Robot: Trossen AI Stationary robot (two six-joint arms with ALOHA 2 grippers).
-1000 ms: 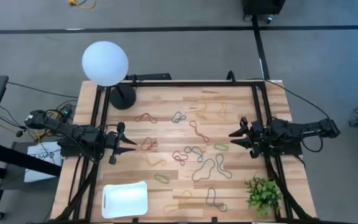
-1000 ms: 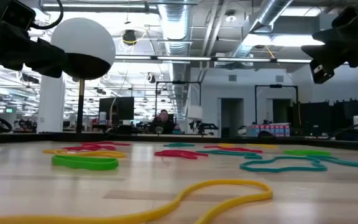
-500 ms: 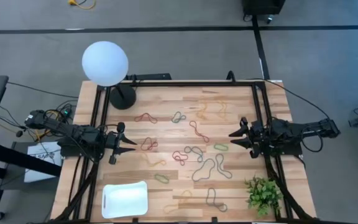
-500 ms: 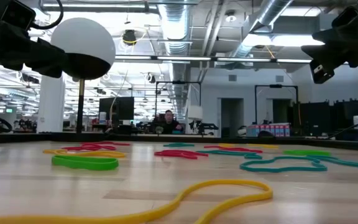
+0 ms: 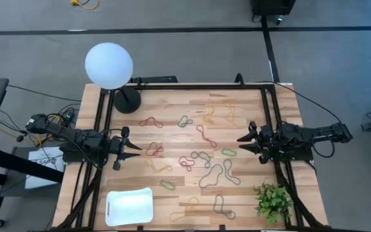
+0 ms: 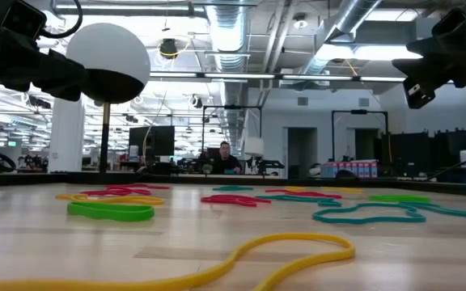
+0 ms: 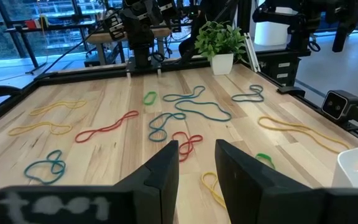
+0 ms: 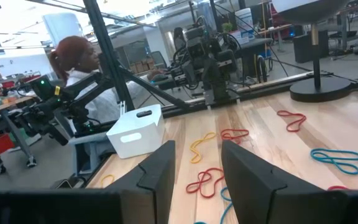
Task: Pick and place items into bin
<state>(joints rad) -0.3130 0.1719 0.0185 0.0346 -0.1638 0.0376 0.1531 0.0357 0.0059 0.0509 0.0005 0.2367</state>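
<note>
Rubber-band loops (image 5: 205,161), thin floppy ones in red, green, yellow and teal, are scattered over the middle of the wooden bench (image 5: 172,103), and none are in the high-sided white plastic bin (image 5: 129,207) sitting at the near left corner. Left gripper (image 5: 133,150) hovers at the left edge with its fingers (image 7: 160,177) a little apart, holding nothing; right gripper (image 5: 245,143) waits at the right edge, fingers (image 8: 157,174) spread and empty too. So I'd say the first pick hasn't started. For a clean grab I'd go for a loop lying by itself, like the red one (image 5: 153,149) just beside the left gripper, come straight down and pinch one strand flat against the wood so it doesn't drag a neighbour along. Hard to tell which loops in the tangled centre overlap, and the pale yellow ones nearly vanish into the wood grain.
</note>
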